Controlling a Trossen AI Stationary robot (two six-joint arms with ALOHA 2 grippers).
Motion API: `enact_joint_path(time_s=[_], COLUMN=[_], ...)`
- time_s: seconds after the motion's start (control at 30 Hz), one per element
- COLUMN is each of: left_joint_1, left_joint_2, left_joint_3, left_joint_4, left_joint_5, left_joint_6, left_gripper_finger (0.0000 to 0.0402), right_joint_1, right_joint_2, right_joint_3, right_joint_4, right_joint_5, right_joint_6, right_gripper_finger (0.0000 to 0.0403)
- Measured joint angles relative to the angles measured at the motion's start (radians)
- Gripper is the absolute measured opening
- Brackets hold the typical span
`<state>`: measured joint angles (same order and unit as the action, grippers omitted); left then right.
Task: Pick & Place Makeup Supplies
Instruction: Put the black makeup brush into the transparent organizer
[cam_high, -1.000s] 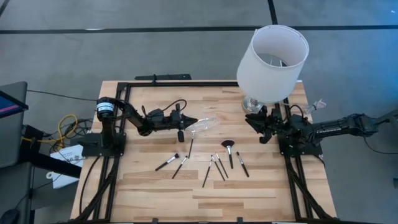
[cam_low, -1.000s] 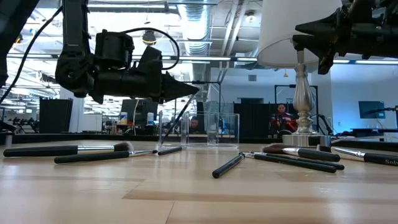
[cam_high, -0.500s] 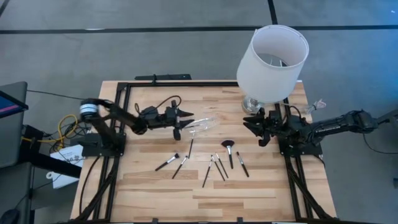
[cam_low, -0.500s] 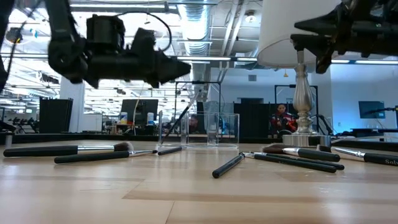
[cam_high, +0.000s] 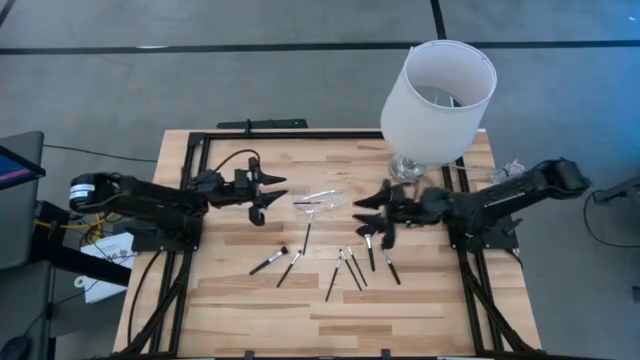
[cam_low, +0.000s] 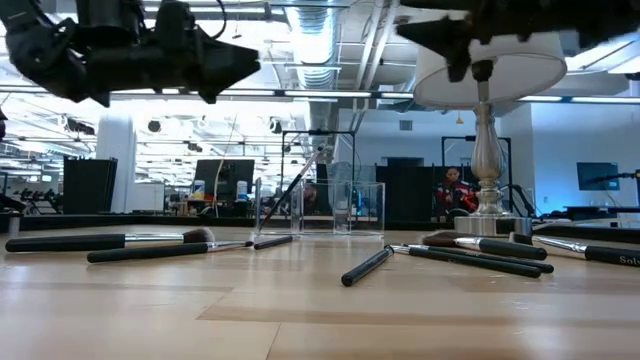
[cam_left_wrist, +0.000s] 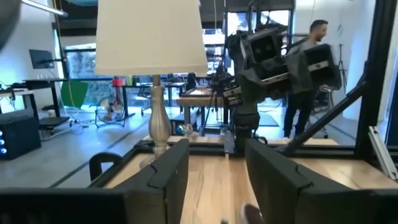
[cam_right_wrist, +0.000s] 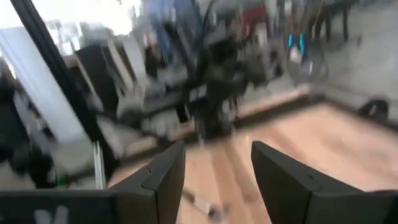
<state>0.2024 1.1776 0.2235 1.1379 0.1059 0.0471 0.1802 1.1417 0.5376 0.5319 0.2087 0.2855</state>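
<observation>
On the table's left side the left gripper (cam_high: 268, 195) hangs above the wood, fingers spread and empty. The makeup brushes (cam_high: 345, 262) lie scattered at mid-table. Over their right end hovers the right gripper (cam_high: 372, 215), fingers parted, holding nothing.

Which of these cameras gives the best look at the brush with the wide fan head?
The high view: the fan brush lies in plain sight, partly under the right gripper. The low view shows it edge-on among other brushes. Neither wrist view shows it clearly.
</observation>
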Motion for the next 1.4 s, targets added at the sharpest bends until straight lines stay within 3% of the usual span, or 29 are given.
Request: enact_joint_path(time_s=[0.3, 0.47, 0.73, 0.93, 1.07, 1.4], left_joint_1=[0.0, 0.0, 0.0, 0.0, 0.0, 0.0], left_joint_2=[-0.024, -0.024, -0.023, -0.023, -0.023, -0.023], left_joint_3=[-0.068, -0.082, -0.085, -0.085, -0.085, -0.085], left_joint_4=[-0.004, -0.007, -0.016, -0.016, -0.016, -0.016], left_joint_5=[0.0, 0.0, 0.0, 0.0, 0.0, 0.0], left_joint_6=[0.0, 0.0, 0.0, 0.0, 0.0, -0.001], left_gripper_finger=[0.0141, 0.0136, 0.0136, 0.0131, 0.0131, 0.0131], right_joint_1=[0.06, 0.084, 0.111, 0.094, 0.079, 0.074], right_joint_2=[0.193, 0.328, 0.516, 0.582, 0.58, 0.683], right_joint_3=[0.425, 0.527, 0.535, 0.563, 0.585, 0.586], right_joint_4=[-0.849, -1.194, -1.255, -1.399, -1.518, -1.524], right_joint_5=[0.001, -0.003, -0.156, -0.206, -0.205, -0.192], right_joint_6=[0.388, 0.629, 0.779, 0.806, 0.814, 0.806], right_gripper_finger=[0.0177, 0.0177, 0.0177, 0.0177, 0.0177, 0.0177])
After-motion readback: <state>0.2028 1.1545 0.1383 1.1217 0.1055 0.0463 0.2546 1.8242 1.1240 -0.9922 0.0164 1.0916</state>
